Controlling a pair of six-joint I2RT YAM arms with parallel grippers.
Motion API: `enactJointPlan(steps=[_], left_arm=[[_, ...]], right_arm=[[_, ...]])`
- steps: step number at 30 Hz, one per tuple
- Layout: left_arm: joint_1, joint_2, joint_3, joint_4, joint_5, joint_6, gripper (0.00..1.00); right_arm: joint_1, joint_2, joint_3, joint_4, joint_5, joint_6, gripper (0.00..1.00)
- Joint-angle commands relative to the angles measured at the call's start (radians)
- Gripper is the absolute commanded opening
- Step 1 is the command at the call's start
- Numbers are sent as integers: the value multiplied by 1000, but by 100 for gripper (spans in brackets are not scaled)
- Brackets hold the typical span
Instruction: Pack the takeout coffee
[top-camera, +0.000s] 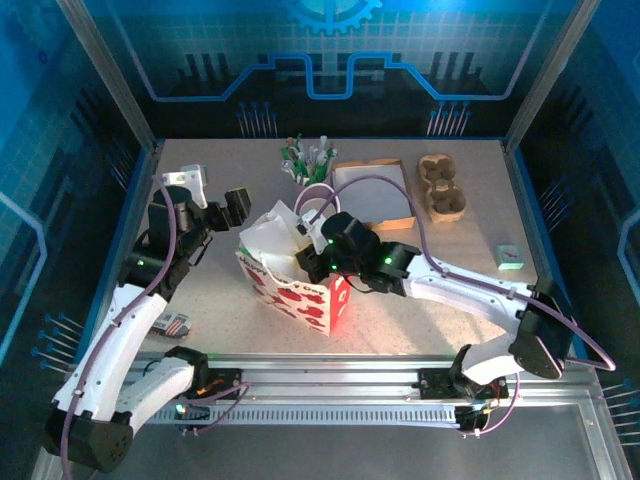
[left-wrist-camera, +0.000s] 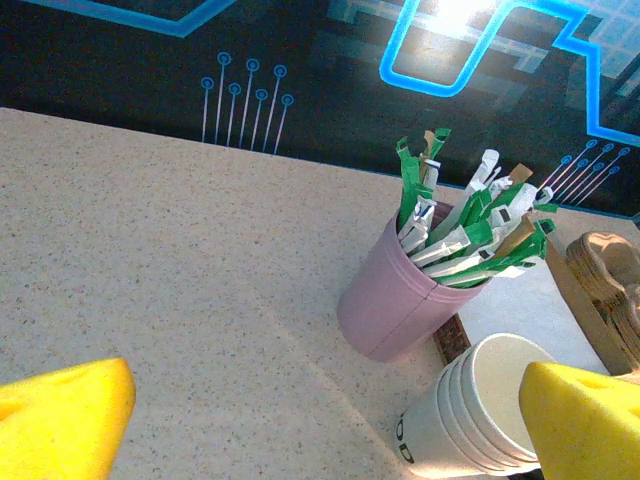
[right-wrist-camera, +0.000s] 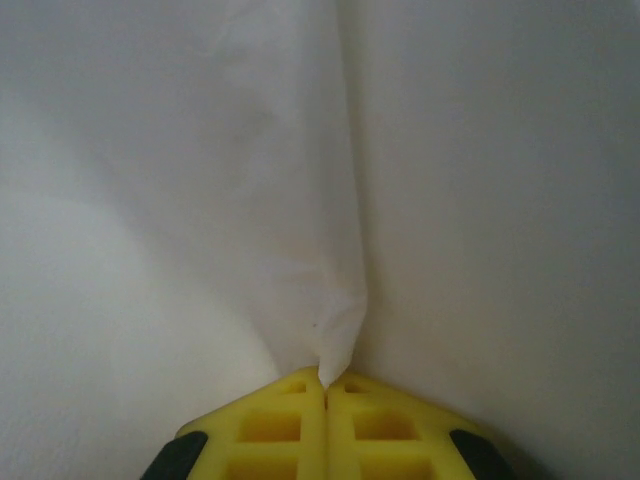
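Coffee cup: I cannot tell where it stands. My guess is inside the bag (top-camera: 300, 295), hidden below the white paper (right-wrist-camera: 330, 250) just ahead of my right gripper (right-wrist-camera: 325, 385). That gripper is closed, pinching a fold of the paper at the bag's mouth. My left gripper (left-wrist-camera: 325, 410) hangs spread wide and holds nothing, with a cup stack (left-wrist-camera: 470, 420) just ahead to its right and a pink cup (left-wrist-camera: 395, 300) beyond. The right arm is nearer the bag.

Overhead: table (top-camera: 470, 240) is lit evenly from above; surroundings are tinted blue. Left wrist: glare is seen at top, fingertips (left-wrist-camera: 60, 415) are blurred. Right wrist: white paper (right-wrist-camera: 200, 150) is rendered soft, low-contrast.
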Motion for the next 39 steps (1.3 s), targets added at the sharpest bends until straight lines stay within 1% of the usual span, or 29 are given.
enactJointPlan(steps=[1,4,7,10,11,13,14,15,18,22,24,25,27,29,32,34,36,39], left_arm=[[12,-18,-15,32,-6,11,99],[12,-19,-14,30,-6,11,99],[12,-18,-16,33,-4,10,99],[12,-15,-16,33,-3,11,99],[12,-15,-16,33,-2,8,99],[12,-14,-16,33,-2,10,100],[12,-14,-14,33,-4,10,99],[12,-13,-15,32,-4,11,99],[12,-15,-15,31,-6,12,99],[12,-15,-15,31,-7,12,99],[12,-15,-16,30,-14,14,99],[12,-15,-17,30,-19,13,99],[12,-13,-17,31,-20,9,99],[12,-15,-16,33,-50,2,99],[12,-13,-14,27,-70,-7,99],[12,-12,-12,19,-83,-23,99],[10,-15,-6,4,-125,-42,99],[9,-30,-15,19,-189,-56,99]], right_arm=[[6,42,36,-80,44,1,0],[9,65,52,-145,80,4,0],[11,65,71,-223,88,-13,0],[12,51,142,-329,82,-44,0],[11,42,174,-363,74,-56,8],[12,27,236,-423,69,-60,33],[11,23,271,-448,54,-67,43],[12,24,303,-474,44,-77,46],[15,30,393,-537,37,-95,48],[12,40,457,-549,40,-129,48],[11,30,486,-554,63,-154,53],[11,6,488,-537,82,-178,58],[4,-63,473,-490,141,-220,71],[-10,-157,431,-414,192,-272,85],[-54,-275,374,-348,221,-316,96],[-93,-332,348,-341,226,-314,100],[-135,-400,300,-319,232,-314,100],[-208,-519,164,-238,252,-310,100]])
